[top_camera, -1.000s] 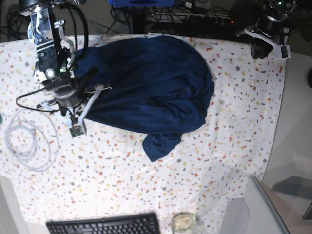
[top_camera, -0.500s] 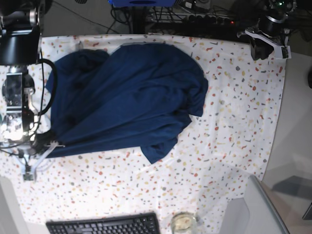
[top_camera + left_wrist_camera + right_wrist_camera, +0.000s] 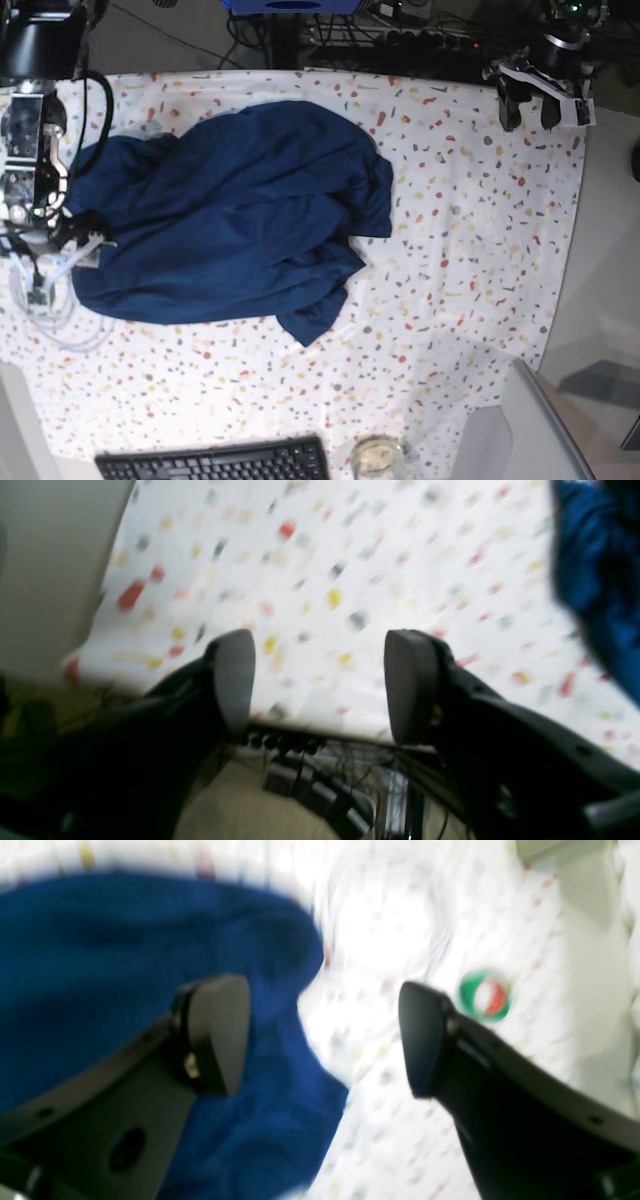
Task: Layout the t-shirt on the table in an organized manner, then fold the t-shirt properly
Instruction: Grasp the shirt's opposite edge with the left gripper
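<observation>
The t-shirt (image 3: 235, 215) lies crumpled on the table (image 3: 480, 230), unfolded, and both the left gripper (image 3: 317, 680) and the right gripper (image 3: 322, 1035) are wide, holding nothing.

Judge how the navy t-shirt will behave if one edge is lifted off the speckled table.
The t-shirt lies bunched in soft folds, so it will probably droop and trail rather than hold shape. Its overlapping layers will likely drag along together. It looks light, and should slide over the table.
</observation>
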Motion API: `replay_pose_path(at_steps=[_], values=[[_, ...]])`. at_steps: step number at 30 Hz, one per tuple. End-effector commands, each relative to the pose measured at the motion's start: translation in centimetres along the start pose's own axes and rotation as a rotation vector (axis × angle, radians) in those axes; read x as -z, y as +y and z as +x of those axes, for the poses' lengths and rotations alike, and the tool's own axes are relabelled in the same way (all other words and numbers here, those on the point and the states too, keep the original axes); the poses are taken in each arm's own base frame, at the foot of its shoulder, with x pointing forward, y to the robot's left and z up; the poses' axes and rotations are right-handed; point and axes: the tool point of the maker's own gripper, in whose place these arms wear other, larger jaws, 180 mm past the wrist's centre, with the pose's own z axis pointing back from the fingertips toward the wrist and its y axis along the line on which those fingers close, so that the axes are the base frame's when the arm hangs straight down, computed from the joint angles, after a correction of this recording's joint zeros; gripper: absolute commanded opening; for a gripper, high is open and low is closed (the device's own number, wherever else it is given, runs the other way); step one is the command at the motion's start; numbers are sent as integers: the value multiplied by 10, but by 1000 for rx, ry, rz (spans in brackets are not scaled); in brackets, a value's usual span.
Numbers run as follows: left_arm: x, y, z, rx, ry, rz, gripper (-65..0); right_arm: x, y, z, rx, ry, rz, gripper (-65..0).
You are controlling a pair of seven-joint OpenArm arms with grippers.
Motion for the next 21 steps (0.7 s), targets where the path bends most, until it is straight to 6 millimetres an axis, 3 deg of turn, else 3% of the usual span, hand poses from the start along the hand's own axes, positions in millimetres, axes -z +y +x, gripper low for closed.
replay_pose_path(at_steps=[1, 3, 5, 7, 10, 12, 16, 19, 21], values=[[0, -10, 15, 6, -48, -32, -262, 3, -12, 5, 49, -18, -29, -209], [2, -33, 21, 18, -62, -90, -262, 15, -24, -29, 157, 72, -49, -206], [9, -64, 32, 18, -93, -166, -263, 25, -28, -51, 200, 125, -49, -207], [16, -94, 36, 14, -103, -240, -263, 33, -23, -60, 179, 123, -9, -210], [22, -116, 35, 17, -82, -295, -263, 39, -23, -75, 187, 148, 13, -218], [25, -120, 30, 21, -44, -303, -263, 39, -22, -83, 184, 164, 20, -294], [25, -118, 24, 30, -15, -299, -263, 24, -29, -96, 139, 152, 15, -650], [27, -113, 15, 28, 8, -288, -263, 5, -24, -101, 119, 122, 17, -626], [28, -107, 10, 53, 25, -269, -263, -4, -26, -106, 108, 111, 8, -642]])
